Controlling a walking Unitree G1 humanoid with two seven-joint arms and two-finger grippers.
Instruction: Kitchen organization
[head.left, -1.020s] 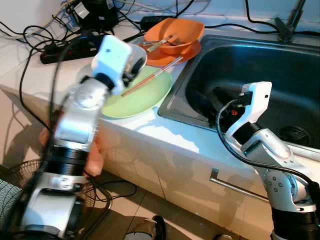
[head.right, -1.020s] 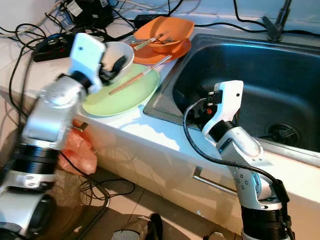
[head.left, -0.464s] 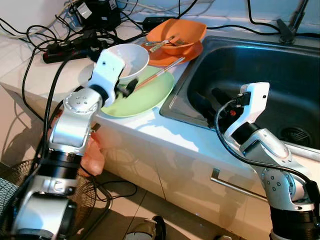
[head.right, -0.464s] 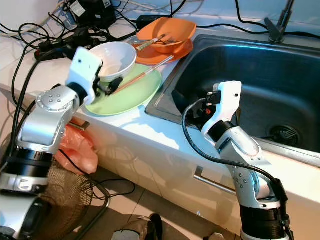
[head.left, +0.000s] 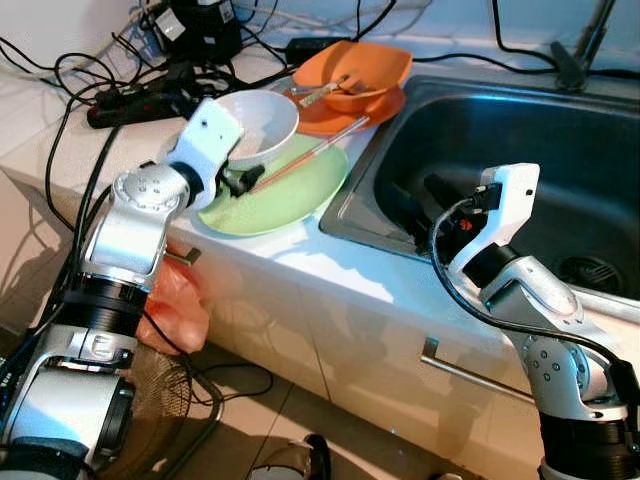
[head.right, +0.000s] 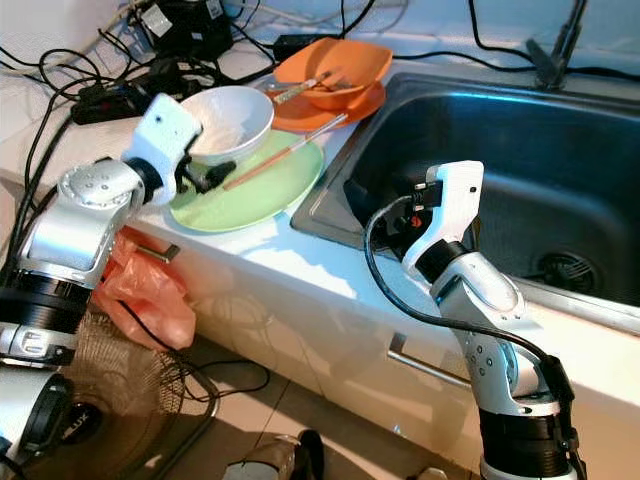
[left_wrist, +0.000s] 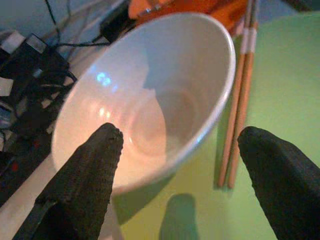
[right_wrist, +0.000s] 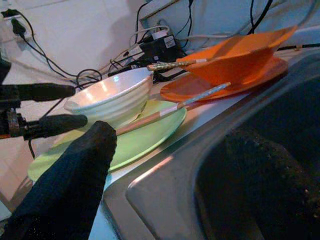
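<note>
The left claw (head.right: 205, 176) has pulled back and let go of the white bowl (head.left: 255, 124). The bowl sits on the green plate (head.left: 290, 195) on the table (head.left: 60, 140). Its fingers are wide apart. The right claw (right_wrist: 175, 185) hovers above the sink's near left edge, also spread wide.

Head eyes look down on counter and sink (head.left: 520, 130); both wrist views closely share the white bowl (left_wrist: 150, 95).
</note>
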